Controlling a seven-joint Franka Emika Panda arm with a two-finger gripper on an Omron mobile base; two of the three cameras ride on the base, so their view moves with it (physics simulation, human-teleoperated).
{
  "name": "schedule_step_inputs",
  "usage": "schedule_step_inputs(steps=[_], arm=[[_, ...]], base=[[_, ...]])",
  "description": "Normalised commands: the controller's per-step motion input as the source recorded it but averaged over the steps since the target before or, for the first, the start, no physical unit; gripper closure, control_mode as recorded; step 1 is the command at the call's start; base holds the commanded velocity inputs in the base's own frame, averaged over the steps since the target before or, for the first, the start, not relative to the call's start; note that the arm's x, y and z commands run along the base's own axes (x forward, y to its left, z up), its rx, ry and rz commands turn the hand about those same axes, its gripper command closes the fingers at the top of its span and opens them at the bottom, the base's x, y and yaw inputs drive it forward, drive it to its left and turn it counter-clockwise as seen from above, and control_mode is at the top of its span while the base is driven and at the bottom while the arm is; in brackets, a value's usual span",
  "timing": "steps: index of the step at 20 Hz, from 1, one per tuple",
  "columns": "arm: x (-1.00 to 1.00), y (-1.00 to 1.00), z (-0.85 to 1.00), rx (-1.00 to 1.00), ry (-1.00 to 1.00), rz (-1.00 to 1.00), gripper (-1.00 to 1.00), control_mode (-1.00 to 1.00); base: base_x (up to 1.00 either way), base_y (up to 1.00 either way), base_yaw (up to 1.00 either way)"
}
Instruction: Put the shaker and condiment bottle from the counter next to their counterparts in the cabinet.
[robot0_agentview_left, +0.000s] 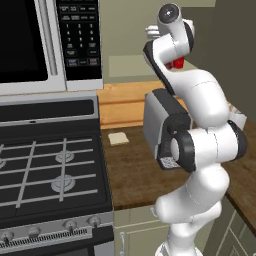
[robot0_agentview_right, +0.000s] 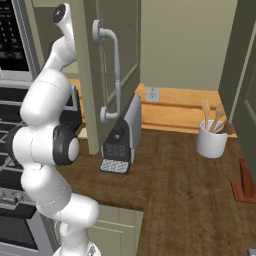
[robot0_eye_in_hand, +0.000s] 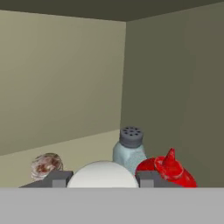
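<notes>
In the hand view my gripper (robot0_eye_in_hand: 103, 179) is shut on the condiment bottle, whose round white cap (robot0_eye_in_hand: 103, 174) fills the gap between the two dark fingertips (robot0_eye_in_hand: 59, 178). The hand is inside the cabinet (robot0_eye_in_hand: 61, 87), over its pale shelf. Just beyond the cap stand the counterparts: a tall red squeeze bottle (robot0_eye_in_hand: 168, 169) with a cone nozzle to the right, and a pale bluish jar with a grey perforated lid (robot0_eye_in_hand: 130, 146) beside it. In the left base view a bit of red (robot0_agentview_left: 176, 63) shows under the raised hand. The shaker is out of view.
A small jar with reddish contents (robot0_eye_in_hand: 46, 165) sits on the shelf at left. The open cabinet door with its grey handle (robot0_agentview_right: 116, 65) hangs beside the arm. Below are a coffee machine, the stove (robot0_agentview_left: 50, 170), the microwave (robot0_agentview_left: 30, 45) and a white utensil crock (robot0_agentview_right: 212, 141).
</notes>
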Motion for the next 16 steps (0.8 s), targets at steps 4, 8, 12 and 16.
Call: schedule_step_inputs(steps=[4, 8, 12, 16], arm=[[0.24, 0.00, 0.00, 0.00, 0.00, 0.00, 1.00, -1.00], [0.27, 0.00, -0.01, 0.00, 0.00, 0.00, 1.00, -1.00], [0.28, 0.00, -0.03, 0.00, 0.00, 0.00, -1.00, -1.00], [0.23, 0.00, -0.02, 0.00, 0.00, 0.00, -1.00, -1.00]], base=[[0.00, 0.00, 0.00], [0.00, 0.00, 0.00], [0.00, 0.00, 0.00], [0.00, 0.00, 0.00]])
